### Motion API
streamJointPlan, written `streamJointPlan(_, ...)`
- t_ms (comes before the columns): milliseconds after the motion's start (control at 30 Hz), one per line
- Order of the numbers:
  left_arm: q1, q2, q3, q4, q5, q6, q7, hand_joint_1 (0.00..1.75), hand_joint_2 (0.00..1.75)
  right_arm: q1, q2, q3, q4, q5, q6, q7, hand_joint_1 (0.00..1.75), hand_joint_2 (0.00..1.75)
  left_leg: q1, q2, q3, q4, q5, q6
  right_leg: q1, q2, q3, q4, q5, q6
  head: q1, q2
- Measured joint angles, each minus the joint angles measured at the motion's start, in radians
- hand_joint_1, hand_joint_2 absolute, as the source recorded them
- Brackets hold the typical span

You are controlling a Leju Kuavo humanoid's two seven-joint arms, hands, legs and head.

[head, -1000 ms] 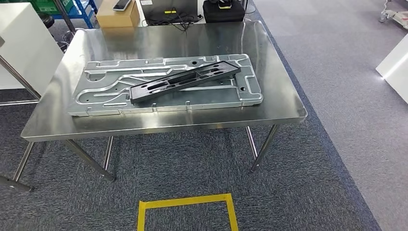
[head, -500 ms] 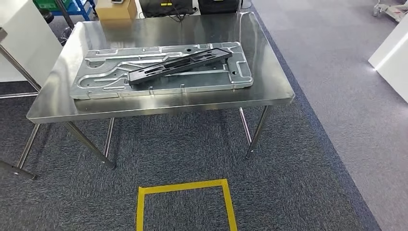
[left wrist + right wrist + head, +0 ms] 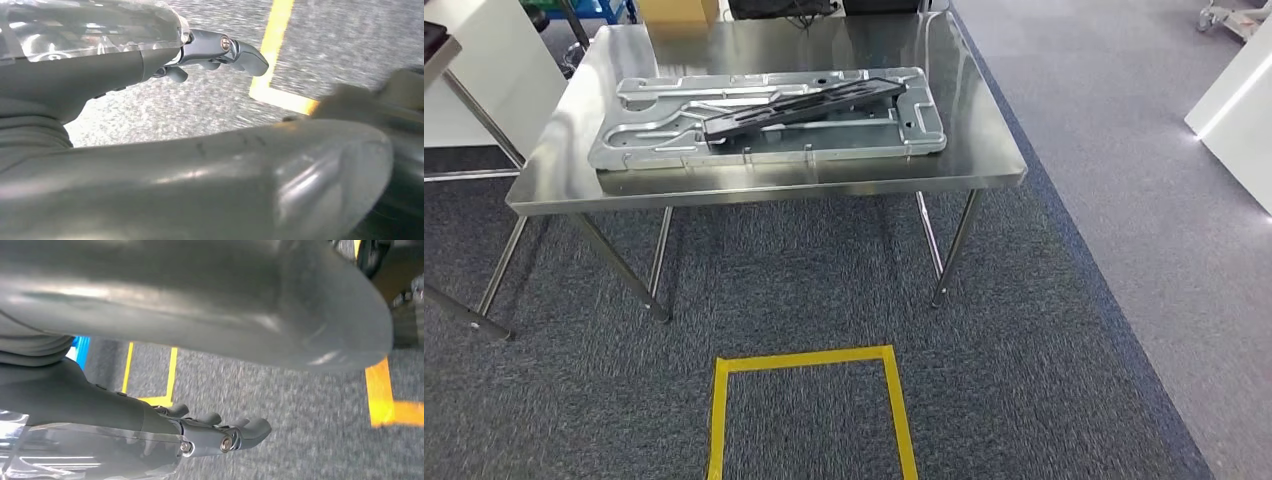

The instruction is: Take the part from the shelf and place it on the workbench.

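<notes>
Left hand (image 3: 220,52) and right hand (image 3: 220,432) hanging empty, fingers loosely extended. Black part (image 3: 802,104) resting on workbench (image 3: 984,175), atop grey panel (image 3: 664,150). Advise confirming stable seating.

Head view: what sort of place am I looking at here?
Probably a workshop or lab test area: a stainless steel workbench carrying a stamped metal panel with a black part lying across it, grey carpet, and a yellow tape square marked on the floor.
</notes>
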Motion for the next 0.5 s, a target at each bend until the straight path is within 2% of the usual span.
streamJointPlan(33,0.002,0.006,0.0,0.0,0.0,0.0,-0.002,0.0,0.0,0.001,0.002,0.0,0.0,-0.003,-0.004,-0.003,0.0,0.0,0.0,0.002,-0.009,-0.002,0.012,0.008,-0.002,0.002,-0.006,0.009,-0.015,0.006,0.0,0.0)
streamJointPlan(67,0.004,0.012,0.0,0.0,0.0,0.0,-0.003,0.0,0.0,0.001,0.003,0.0,0.001,-0.007,-0.007,-0.007,0.0,0.0,0.002,0.005,-0.02,-0.004,0.025,0.016,-0.003,0.005,-0.015,0.034,-0.05,0.011,0.0,0.0)
streamJointPlan(133,0.005,0.023,0.0,0.001,0.0,0.002,-0.007,0.0,0.0,0.002,0.006,0.0,0.002,-0.013,-0.013,-0.016,0.0,0.0,0.001,0.007,-0.049,-0.004,0.05,0.027,-0.007,0.009,-0.041,0.139,-0.16,0.019,0.0,0.0)
streamJointPlan(167,0.005,0.029,0.0,0.001,-0.001,0.004,-0.01,0.0,0.0,0.002,0.007,-0.001,0.003,-0.015,-0.017,-0.017,0.0,0.0,0.0,0.007,-0.065,-0.003,0.062,0.029,-0.008,0.009,-0.052,0.203,-0.203,0.022,0.0,0.0)
streamJointPlan(200,0.005,0.034,0.0,0.001,-0.001,0.006,-0.013,0.0,0.0,0.002,0.008,-0.001,0.003,-0.016,-0.023,-0.016,0.0,0.0,-0.001,0.007,-0.082,0.0,0.074,0.028,-0.008,0.009,-0.055,0.257,-0.222,0.024,0.0,0.0)
streamJointPlan(233,0.005,0.04,0.0,0.001,-0.001,0.008,-0.016,0.0,0.0,0.002,0.008,-0.002,0.004,-0.017,-0.03,-0.011,0.0,0.0,-0.001,0.007,-0.101,0.005,0.085,0.027,-0.008,0.009,-0.047,0.284,-0.214,0.025,0.0,0.0)
streamJointPlan(267,0.005,0.046,0.0,0.001,-0.001,0.011,-0.02,0.0,0.0,0.002,0.007,-0.004,0.004,-0.018,-0.038,-0.005,0.0,0.0,-0.002,0.007,-0.12,0.011,0.095,0.025,-0.008,0.009,-0.022,0.278,-0.188,0.025,0.0,0.0)
streamJointPlan(300,0.005,0.051,0.001,0.001,-0.001,0.014,-0.023,0.0,0.0,0.001,0.004,-0.006,0.004,-0.019,-0.045,0.003,0.0,0.0,-0.002,0.007,-0.138,0.019,0.103,0.022,-0.008,0.009,0.02,0.239,-0.159,0.024,0.0,0.0)
streamJointPlan(333,0.005,0.056,0.001,0.001,-0.001,0.015,-0.025,0.0,0.0,0.001,0.001,-0.008,0.004,-0.019,-0.05,0.01,0.0,0.0,-0.002,0.007,-0.154,0.028,0.111,0.019,-0.007,0.009,0.075,0.175,-0.143,0.02,0.0,0.0)
streamJointPlan(367,0.005,0.059,0.002,0.001,-0.001,0.017,-0.026,0.0,0.0,0.001,-0.003,-0.009,0.004,-0.02,-0.053,0.015,0.0,0.0,-0.003,0.007,-0.168,0.036,0.117,0.015,-0.004,0.009,0.133,0.097,-0.143,0.014,0.0,0.0)
streamJointPlan(400,0.005,0.061,0.002,0.001,-0.001,0.018,-0.027,0.0,0.0,0.0,-0.007,-0.011,0.004,-0.021,-0.055,0.018,0.0,0.0,-0.004,0.007,-0.178,0.043,0.124,0.01,-0.002,0.009,0.177,0.031,-0.155,0.008,0.0,0.0)
streamJointPlan(433,0.005,0.064,0.002,0.001,-0.001,0.018,-0.027,0.0,0.0,0.0,-0.009,-0.012,0.004,-0.021,-0.056,0.019,0.0,0.0,-0.005,0.007,-0.185,0.047,0.132,0.005,0.001,0.009,0.203,-0.013,-0.168,0.002,0.0,0.0)
streamJointPlan(467,0.005,0.067,0.002,0.001,-0.001,0.019,-0.027,0.0,0.0,0.0,-0.01,-0.013,0.004,-0.021,-0.056,0.02,0.0,0.0,-0.005,0.008,-0.191,0.049,0.141,-0.001,0.003,0.01,0.209,-0.036,-0.174,-0.004,0.0,0.0)
streamJointPlan(500,0.006,0.071,0.002,0.001,-0.001,0.019,-0.027,0.0,0.0,0.001,-0.011,-0.014,0.004,-0.022,-0.056,0.02,0.0,0.0,-0.005,0.008,-0.197,0.049,0.147,-0.007,0.001,0.008,0.202,-0.041,-0.17,-0.011,0.0,0.0)
